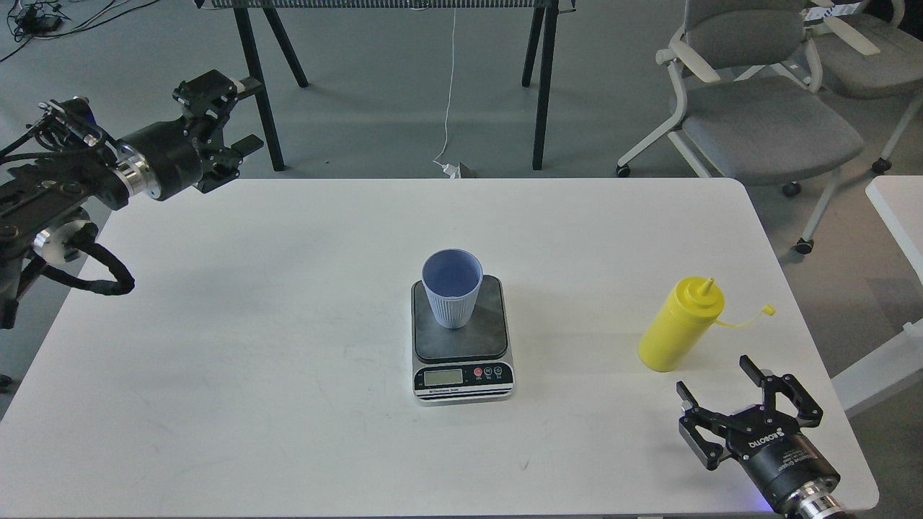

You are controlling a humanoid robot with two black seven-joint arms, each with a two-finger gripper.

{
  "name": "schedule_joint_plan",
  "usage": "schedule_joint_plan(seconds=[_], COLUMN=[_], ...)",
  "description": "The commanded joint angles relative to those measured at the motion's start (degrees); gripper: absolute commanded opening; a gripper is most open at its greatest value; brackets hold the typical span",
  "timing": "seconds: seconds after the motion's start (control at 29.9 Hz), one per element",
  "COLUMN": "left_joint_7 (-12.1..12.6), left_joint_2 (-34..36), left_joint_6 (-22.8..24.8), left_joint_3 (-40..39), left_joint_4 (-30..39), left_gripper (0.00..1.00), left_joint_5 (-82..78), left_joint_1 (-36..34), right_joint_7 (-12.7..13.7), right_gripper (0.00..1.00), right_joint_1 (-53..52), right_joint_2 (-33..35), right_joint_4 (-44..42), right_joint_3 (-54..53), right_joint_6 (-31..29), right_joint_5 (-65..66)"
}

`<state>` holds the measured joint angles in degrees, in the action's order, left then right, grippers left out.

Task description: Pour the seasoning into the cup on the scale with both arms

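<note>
At the counter's [216,346] centre the scale [462,339] sits with the cup [452,287] upright on its dark plate, toward the plate's twelve o'clock edge. From the cup, the seasoning [681,326] stands at about three o'clock, well apart, cap dangling off its tether to the right. My right gripper [732,396] hangs just at the bottle's six o'clock, fingers spread apart and empty; my left gripper [223,122] hovers off near the counter's ten o'clock corner, fingers also apart, holding nothing. Nothing blocks the path from bottle to cup. The risks, as I judge them: the bottle is tall, so a glancing finger could topple it; squeezing too hard with the nozzle uncapped might squirt seasoning early; and the light cup, set off-centre on the plate, could be knocked over by the nozzle. Chairs [757,108] and black trestle legs [541,86] stand beyond the counter, clear of the work.
</note>
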<state>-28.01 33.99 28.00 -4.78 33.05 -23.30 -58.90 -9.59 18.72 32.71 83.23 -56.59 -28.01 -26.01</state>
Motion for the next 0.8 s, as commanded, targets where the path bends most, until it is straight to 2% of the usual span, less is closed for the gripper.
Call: schedule_joint_plan(seconds=[0.0, 0.2, 0.43, 0.64, 0.77], left_joint_7=[0.01, 0.01, 0.01, 0.01, 0.01], left_joint_2=[0.11, -0.06, -0.15, 0.37, 0.38], left_joint_6=[0.00, 0.00, 0.00, 0.00, 0.00], left_joint_3=[-0.06, -0.14, -0.23, -0.32, -0.32], left_joint_4=[0.00, 0.00, 0.00, 0.00, 0.00], left_gripper=[0.97, 0.97, 0.97, 0.97, 0.97], left_joint_5=[0.01, 0.01, 0.10, 0.27, 0.62], left_joint_1=[0.01, 0.01, 0.01, 0.01, -0.08], right_joint_7=[0.01, 0.09, 0.27, 0.80, 2.38], right_gripper=[0.93, 0.94, 0.95, 0.95, 0.95], right_joint_1=[7.01, 15.55, 14.33, 3.71, -9.72], right_joint_2=[3.93, 9.73, 13.25, 15.27, 16.76], right_joint_4=[5.26, 8.17, 6.85, 5.19, 1.77], right_joint_3=[-4.04, -18.18, -28.56, -28.40, -23.93], right_joint_6=[0.01, 0.01, 0.01, 0.01, 0.01], right_joint_5=[0.00, -0.35, -0.97, -0.79, -0.62])
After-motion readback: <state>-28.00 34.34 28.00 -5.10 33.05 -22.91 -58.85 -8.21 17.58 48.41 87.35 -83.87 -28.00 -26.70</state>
